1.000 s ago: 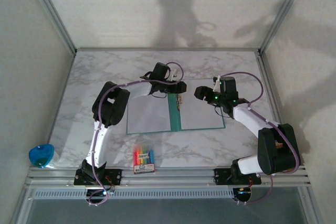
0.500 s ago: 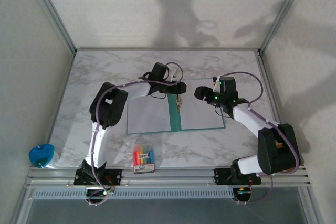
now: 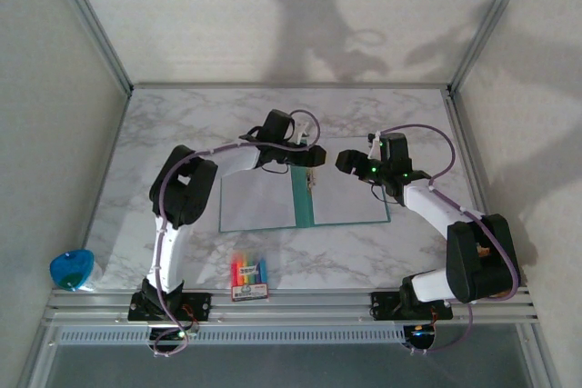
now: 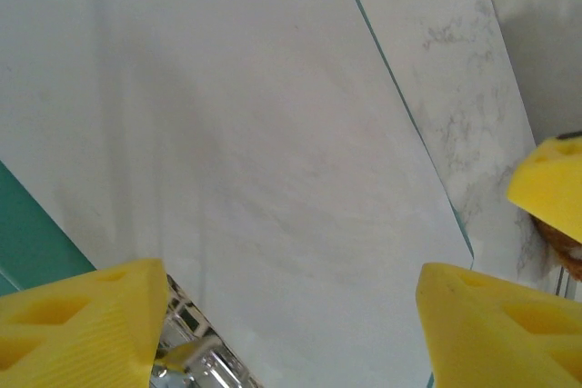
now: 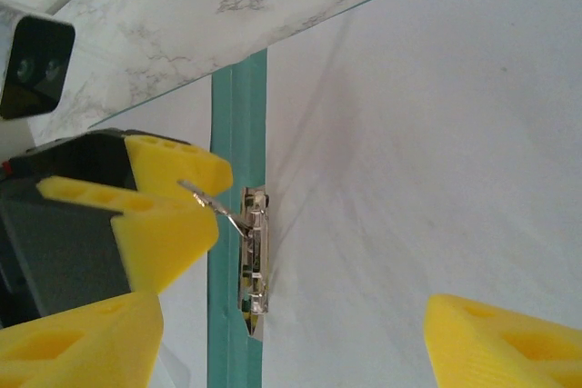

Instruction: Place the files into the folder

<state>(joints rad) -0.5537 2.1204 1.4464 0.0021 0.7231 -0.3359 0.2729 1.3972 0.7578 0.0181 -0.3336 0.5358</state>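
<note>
We see the folder (image 3: pixel 304 211) lying open and flat at the middle of the marble table (image 3: pixel 173 129), its teal spine running from 12 to 6 o'clock. The files (image 3: pixel 259 202) are plain white sheets, one covering each panel, so only the spine and thin teal edges show. A metal clip (image 5: pixel 253 252) sits on the spine near its middle, with its wire lever raised.

Since a second ago the left arm (image 3: pixel 177 193) has moved its elbow slightly out toward 8 o'clock. The folder, the sheets and the right arm (image 3: pixel 436 211) have kept their places.

The left gripper (image 3: pixel 314 159) hangs over the 12 o'clock end of the spine, jaws wide and holding nothing. The lever's tip reaches up to its yellow fingers (image 5: pixel 177 165), and we cannot tell whether it touches them. The right gripper (image 3: pixel 347 163) is just beside it at 3 o'clock, over the far edge of the right-hand sheet, its jaws also wide and empty. A crayon box (image 3: pixel 248 277) lies at 6 o'clock from the folder, apart from it. A blue object (image 3: pixel 71 268) sits at 8 o'clock, beyond the table's near corner.
</note>
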